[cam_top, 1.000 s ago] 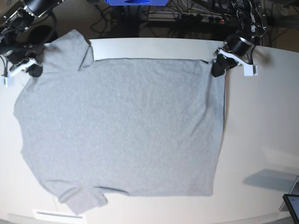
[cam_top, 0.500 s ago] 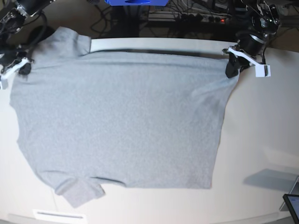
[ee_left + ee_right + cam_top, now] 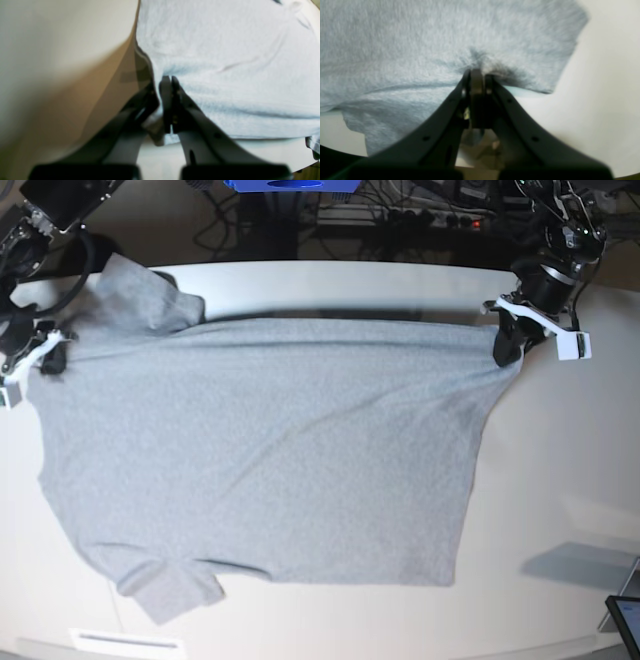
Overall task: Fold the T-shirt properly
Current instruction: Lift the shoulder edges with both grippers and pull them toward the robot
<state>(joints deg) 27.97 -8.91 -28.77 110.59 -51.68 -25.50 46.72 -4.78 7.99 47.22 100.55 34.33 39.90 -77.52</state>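
Pale counter (image 3: 560, 470) carries the T-shirt (image 3: 270, 460). My left end effector (image 3: 507, 350) at two o'clock and right end effector (image 3: 50, 360) at ten o'clock are both clamped on its top edge, stretching it flat for folding.

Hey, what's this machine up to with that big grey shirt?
A two-armed robot is working on a grey T-shirt spread plain side up on a pale table. Each arm pinches one far corner: the left gripper is shut on the hem end, the right gripper on the end near the sleeves. The far edge is pulled taut between them, while the rest lies flat. No fold has been made yet.
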